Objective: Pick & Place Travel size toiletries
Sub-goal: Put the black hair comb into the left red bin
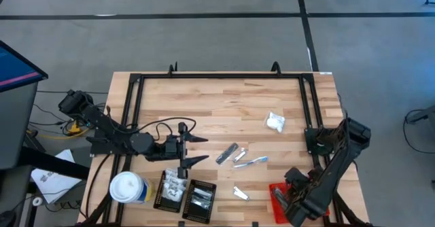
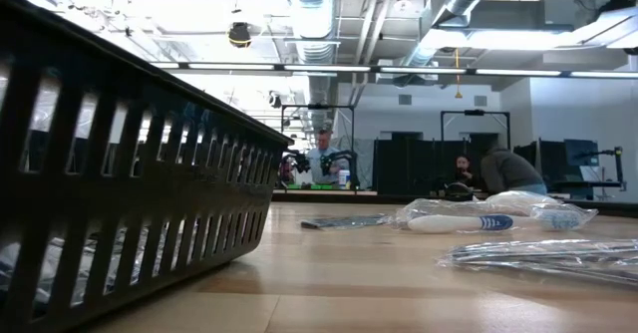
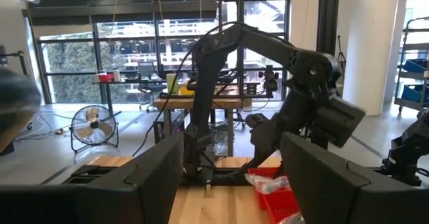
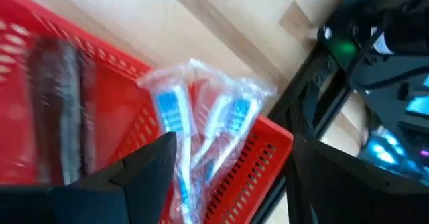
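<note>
Two grippers are spread open and hold nothing. The left gripper [image 1: 194,149] hangs level over the wooden table [image 1: 224,105], its dark fingers pointing toward the table's middle. Just past its fingertips lie a dark grey flat bar [image 1: 226,153], a small silvery sachet [image 1: 240,155] and a blue-and-white toothbrush in a clear wrapper [image 1: 256,161] — all three close together on the bare wood. Farther beyond them sits a white puffy packet [image 1: 274,122], well apart from the gripper. Another small silvery sachet [image 1: 240,194] lies nearer the front edge. Beside the left gripper, toward the front edge, stand two black ribbed rectangular trays [image 1: 188,194] with packets already inside, and next to them a large white-topped round canister [image 1: 127,187].

The right gripper [image 4: 231,177] hovers over a red ribbed plastic tray [image 4: 107,90] at the table's front right corner, fingers wide. Directly under them lie clear-wrapped blue-and-white toothbrushes [image 4: 201,127] — resting in the tray, not gripped — with a blurred dark grey bar [image 4: 57,110] beside them in the same tray.
</note>
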Controlling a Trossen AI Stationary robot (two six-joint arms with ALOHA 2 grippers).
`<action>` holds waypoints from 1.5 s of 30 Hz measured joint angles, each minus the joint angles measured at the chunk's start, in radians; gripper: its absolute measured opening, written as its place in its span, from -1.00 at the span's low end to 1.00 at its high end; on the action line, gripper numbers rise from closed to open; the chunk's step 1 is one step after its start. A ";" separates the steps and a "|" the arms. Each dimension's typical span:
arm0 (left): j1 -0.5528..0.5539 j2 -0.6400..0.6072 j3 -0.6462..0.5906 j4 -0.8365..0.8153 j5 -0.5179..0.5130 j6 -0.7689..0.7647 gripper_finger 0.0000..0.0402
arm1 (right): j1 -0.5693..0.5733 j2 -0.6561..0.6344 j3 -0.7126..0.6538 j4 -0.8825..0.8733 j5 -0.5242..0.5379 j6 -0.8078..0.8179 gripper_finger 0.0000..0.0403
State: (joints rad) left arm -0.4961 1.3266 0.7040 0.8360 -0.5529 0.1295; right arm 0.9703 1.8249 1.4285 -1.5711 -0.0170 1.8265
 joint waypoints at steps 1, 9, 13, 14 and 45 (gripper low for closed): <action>0.000 0.000 0.000 0.000 0.000 0.000 0.20 | 0.000 -0.012 0.000 0.000 0.017 0.006 0.44; 0.000 0.000 0.000 -0.005 0.000 0.000 0.20 | 0.007 -0.124 0.000 0.000 0.289 0.017 0.44; 0.000 0.000 0.000 -0.009 0.000 0.000 0.20 | 0.034 -0.186 0.001 0.000 0.559 -0.005 0.44; 0.000 0.000 0.000 -0.011 0.000 0.000 0.20 | 0.043 -0.197 0.001 0.000 0.628 -0.018 0.44; 0.357 0.351 0.249 -0.856 0.590 -0.365 -0.90 | -0.297 -0.317 -0.016 0.274 1.504 -0.600 0.45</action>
State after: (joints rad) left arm -0.1390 1.6772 0.9534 -0.0203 0.0373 -0.2359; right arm 0.6737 1.5082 1.4121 -1.2968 1.4872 1.2268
